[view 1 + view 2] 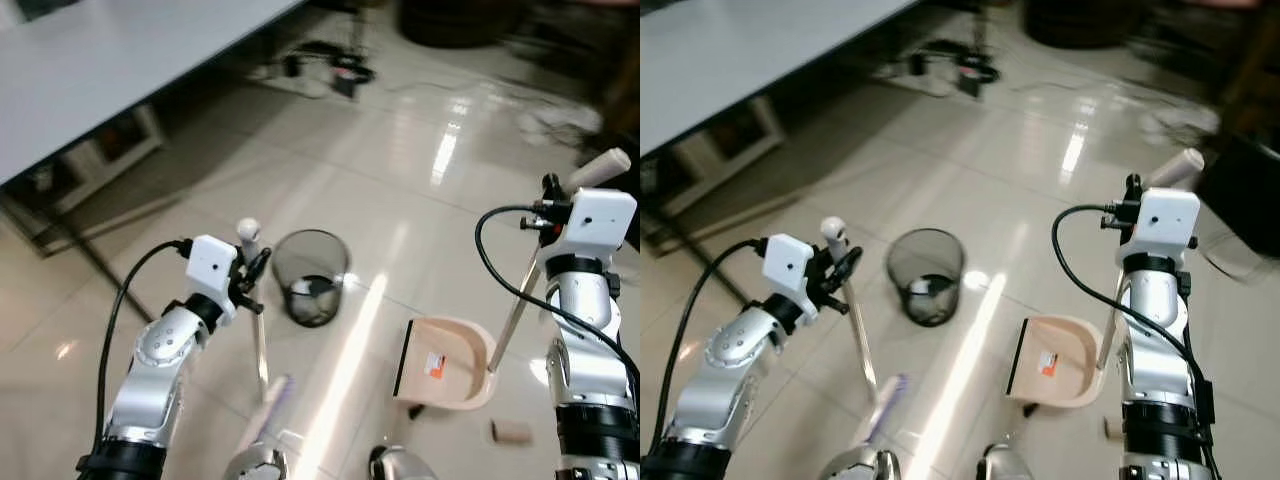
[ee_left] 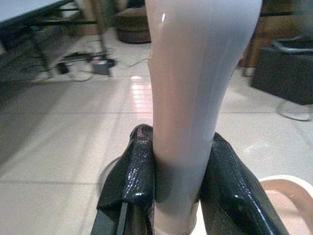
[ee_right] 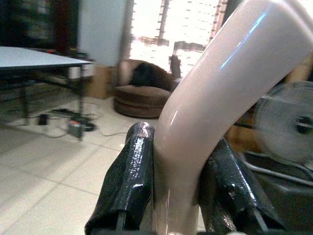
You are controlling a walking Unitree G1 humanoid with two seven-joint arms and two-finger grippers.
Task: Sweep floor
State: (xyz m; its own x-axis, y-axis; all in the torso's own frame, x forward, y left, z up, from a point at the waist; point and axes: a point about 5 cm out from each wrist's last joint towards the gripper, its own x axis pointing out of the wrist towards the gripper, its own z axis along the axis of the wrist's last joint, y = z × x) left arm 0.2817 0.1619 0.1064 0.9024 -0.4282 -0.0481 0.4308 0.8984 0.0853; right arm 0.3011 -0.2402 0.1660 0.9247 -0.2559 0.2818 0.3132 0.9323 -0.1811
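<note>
one broom [image 1: 262,350], one dustpan [image 1: 447,363], one mesh bin [image 1: 311,276]. left gripper [image 1: 250,275] clamped on the broom's smooth pale handle; bristles blurred, cut off near frame bottom. right gripper [image 1: 553,205] clamped on the curved dustpan handle [image 3: 205,117]; beige pan rests on glossy tile floor [image 1: 400,180] beside the bin. small tan block [image 1: 511,431] nearby, indistinct.

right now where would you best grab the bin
Take the bin by its top rim, coming straight down from above: it stands upright and open-mouthed, and its thin mesh wall suits a pinch. Both grippers hold handles, the left the broom's, so one must free up first.
</note>
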